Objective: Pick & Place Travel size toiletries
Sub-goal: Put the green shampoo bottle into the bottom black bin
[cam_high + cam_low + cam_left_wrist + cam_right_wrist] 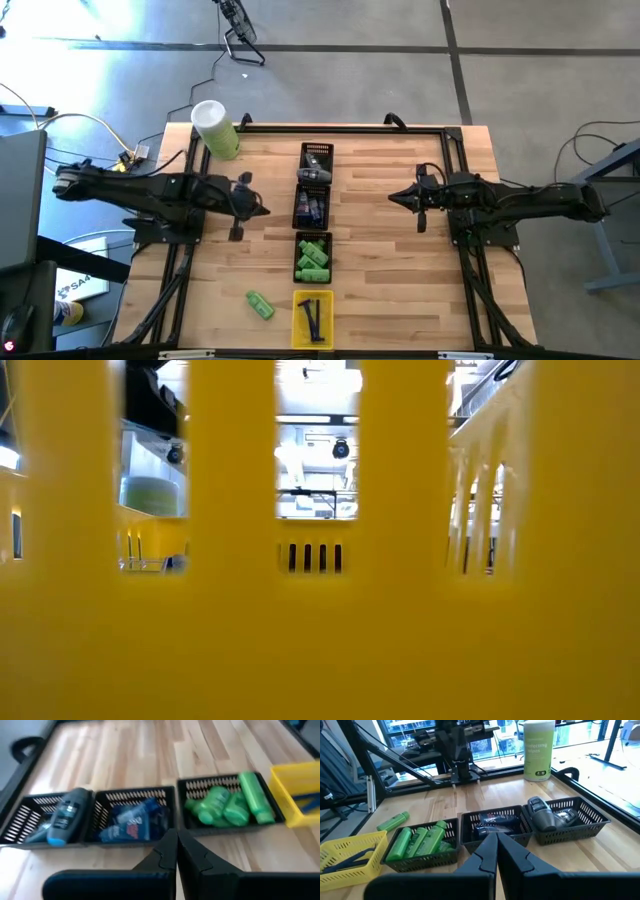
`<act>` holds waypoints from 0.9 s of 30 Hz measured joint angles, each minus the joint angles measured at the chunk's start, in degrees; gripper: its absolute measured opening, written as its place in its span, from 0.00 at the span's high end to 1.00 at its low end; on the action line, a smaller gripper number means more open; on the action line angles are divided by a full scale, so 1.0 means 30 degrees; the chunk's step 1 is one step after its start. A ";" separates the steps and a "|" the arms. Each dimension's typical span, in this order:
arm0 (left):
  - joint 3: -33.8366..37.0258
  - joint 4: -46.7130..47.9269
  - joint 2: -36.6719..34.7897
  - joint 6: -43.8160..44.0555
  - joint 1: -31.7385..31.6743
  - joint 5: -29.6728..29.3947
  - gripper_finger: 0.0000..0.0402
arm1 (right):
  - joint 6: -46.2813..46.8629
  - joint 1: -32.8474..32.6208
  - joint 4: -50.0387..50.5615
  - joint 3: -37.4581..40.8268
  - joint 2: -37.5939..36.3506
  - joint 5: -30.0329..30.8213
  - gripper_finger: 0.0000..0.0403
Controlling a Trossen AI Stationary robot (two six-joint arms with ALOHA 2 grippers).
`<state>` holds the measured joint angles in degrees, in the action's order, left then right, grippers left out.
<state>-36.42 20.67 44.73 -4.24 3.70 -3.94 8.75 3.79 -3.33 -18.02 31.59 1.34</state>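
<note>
Looks like we're sorting by type: green bottles (313, 257) share one black basket (420, 861), dark sticks (315, 318) sit in the yellow tray (297, 325). One stray green bottle (260, 305) lies loose on the table (400, 290), just beside that tray. Left gripper (262, 211) and right gripper (393, 197) hover either side of the row, fingers pinched together, holding nothing.

pale-green cylinder (539, 749) label, print only partly readable, toiletry labels unreadable
</note>
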 joint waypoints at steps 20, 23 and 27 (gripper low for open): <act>-0.4271 0.3493 0.6897 0.1848 0.7137 -0.2341 1.00 | 0.0000 -0.0013 -0.0112 0.0000 0.0079 -0.0006 1.00; -0.4870 0.3817 0.7867 0.2678 0.8117 -0.2468 1.00 | -0.0145 -0.0007 -0.0120 0.0000 0.0073 -0.0003 1.00; -0.5862 0.4366 0.8950 0.3641 0.9062 -0.2559 1.00 | -0.0328 -0.0007 -0.0284 0.0000 0.0073 0.0019 1.00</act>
<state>-54.01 33.77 71.58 6.69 30.88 -11.62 7.77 3.77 -4.19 -18.02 31.81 1.40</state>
